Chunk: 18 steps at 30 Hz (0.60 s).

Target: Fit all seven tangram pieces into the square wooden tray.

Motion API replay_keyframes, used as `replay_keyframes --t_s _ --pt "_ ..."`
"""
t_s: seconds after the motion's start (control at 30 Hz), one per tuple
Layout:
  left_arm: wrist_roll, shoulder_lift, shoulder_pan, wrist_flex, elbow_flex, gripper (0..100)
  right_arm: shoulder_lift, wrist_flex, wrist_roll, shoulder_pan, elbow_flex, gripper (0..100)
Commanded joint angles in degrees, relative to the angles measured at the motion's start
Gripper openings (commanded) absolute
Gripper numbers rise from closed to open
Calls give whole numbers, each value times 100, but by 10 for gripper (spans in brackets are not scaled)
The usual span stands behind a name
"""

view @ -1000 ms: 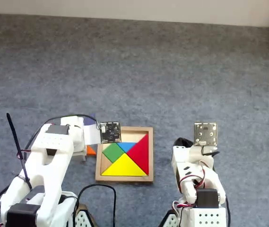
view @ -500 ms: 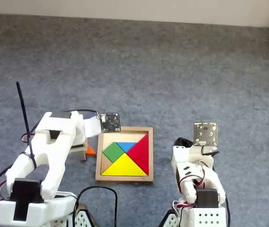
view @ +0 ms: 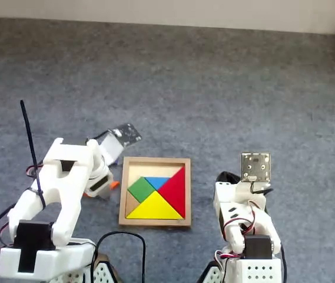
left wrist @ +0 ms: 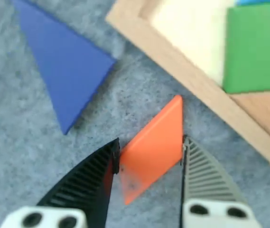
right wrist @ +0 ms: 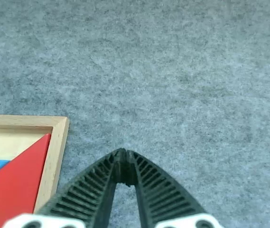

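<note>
While the orange piece (left wrist: 151, 152) lies flat on the table (right wrist: 172, 71) just outside the tray (left wrist: 172, 61), off the side where the green piece (left wrist: 258, 47) sits, the left claw (left wrist: 150, 140) has a finger against each of its two short edges and appears to grip it. Bare wood shows inside the tray beside the green piece and the cream piece (left wrist: 191, 33), and that gap looks like the slot to aim for. To do this step well, I would squeeze firmly on the thin edges before lifting, raise the piece level so it clears the tray's rim, turn it until its slanted sides match the gap, then lower it flat rather than corner first, so the seated pieces are not nudged. A dark blue triangle (left wrist: 63, 66) lies farther out from the tray and will need its own trip. Off the tray's opposite side, by the red piece (right wrist: 16, 190), the right claw (right wrist: 125, 164) is closed on nothing above the table.
</note>
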Motion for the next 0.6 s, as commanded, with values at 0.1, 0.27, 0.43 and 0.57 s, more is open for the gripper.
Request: replay_keyframes --t_s 0.1,0.27,0.43,0.57 --pt "914 22 -180 53 -295 140 22 -101 -26 66 541 6" --pt "914 -119 -180 343 -488 140 22 -101 -26 66 541 6" --pt "914 -927 -154 1284 -998 143 22 -101 -26 66 541 6" --pt "914 -1675 -180 1767 -1174 150 22 -101 -26 66 541 5"
